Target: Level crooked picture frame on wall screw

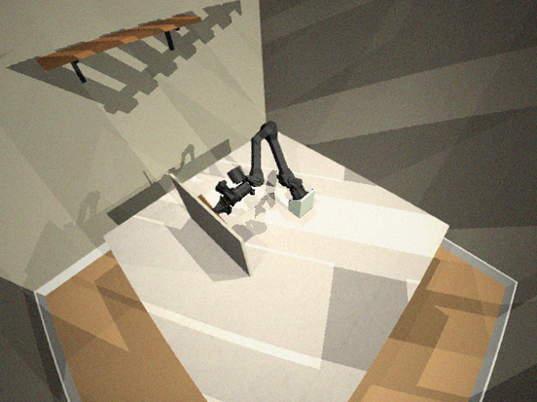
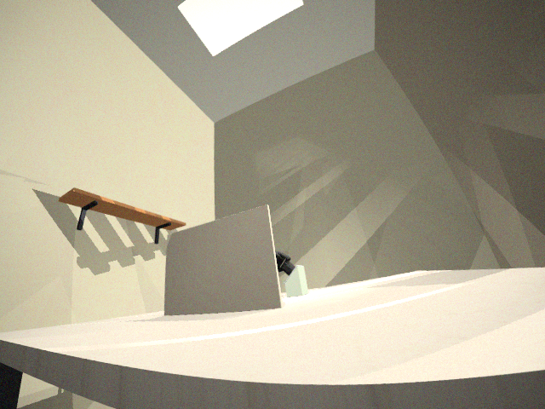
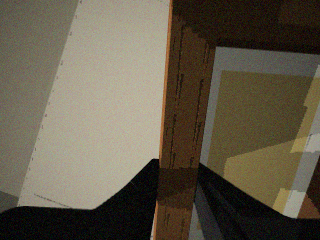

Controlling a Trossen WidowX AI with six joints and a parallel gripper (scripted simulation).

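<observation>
Gripping: in the top view, the gripper (image 1: 218, 209) (image 3: 174, 166) reaches the wooden picture frame (image 1: 202, 200) (image 3: 186, 105) on the upright panel (image 1: 211, 226) (image 2: 222, 264) (image 3: 112, 95); fingertip contact is too small to judge here.
Panel: stands on the counter (image 1: 257, 316) (image 2: 307, 348), one end near the upper-left edge, between the left and upper corners, the other end reaching inward.
Frame: on the panel's side that faces the arm (image 1: 279, 153) (image 2: 284, 262), seen as a thin brown strip.
Arm: black, bent high near the counter's upper corner, rising from a pale green block (image 1: 301, 207) (image 2: 297, 281).
Shelf: a wooden wall shelf (image 1: 117, 40) (image 2: 123, 211) on two dark brackets, above and beyond the upper-left edge.
Exterior view: the panel's grey back hides the frame and gripper, well back from the counter's near edge.
Block: just past the panel's right side, with a short black piece of arm showing between.
Wrist view: the fingers are closed on one side bar of the frame, one on each side of the wood.
Picture: a tan sheet (image 3: 260, 115) inside a pale grey border, right of the held bar.
Level: cannot be told from these angles.
</observation>
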